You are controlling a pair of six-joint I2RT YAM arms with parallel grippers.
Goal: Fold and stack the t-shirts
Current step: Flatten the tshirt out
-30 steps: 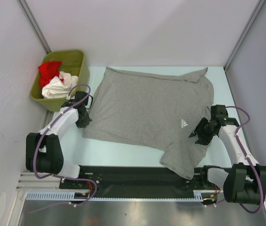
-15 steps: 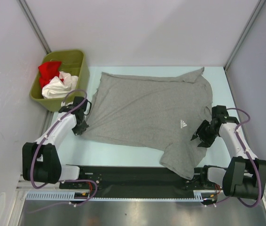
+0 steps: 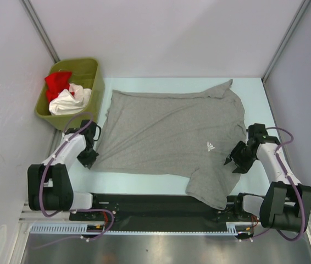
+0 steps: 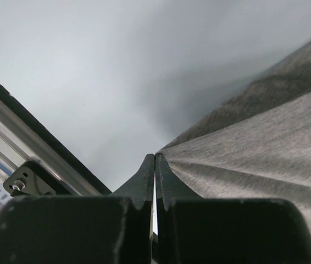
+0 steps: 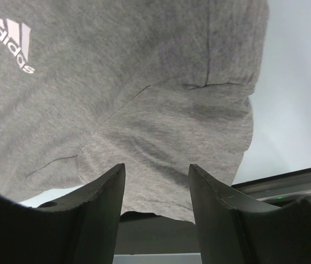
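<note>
A large heather-grey t-shirt (image 3: 166,132) with a small white logo (image 3: 211,146) lies spread on the table, one sleeve hanging over the near edge. My left gripper (image 3: 88,157) is shut on the shirt's near-left corner; in the left wrist view the fabric (image 4: 243,148) runs into the closed fingertips (image 4: 164,170). My right gripper (image 3: 235,159) is open and empty at the shirt's right side, its jaws over the sleeve (image 5: 166,132) near the logo (image 5: 12,41). A red shirt (image 3: 57,82) and a white shirt (image 3: 67,102) lie crumpled in the bin.
The olive-green bin (image 3: 93,71) stands at the far left, off the table's corner. A black rail (image 3: 144,203) runs along the near edge between the arm bases. White walls close in on both sides and at the back.
My left gripper has moved toward the near left, dragging the grey shirt's corner with it. Most of the shirt has shifted left, its left side also nearer. The right gripper has barely moved.
</note>
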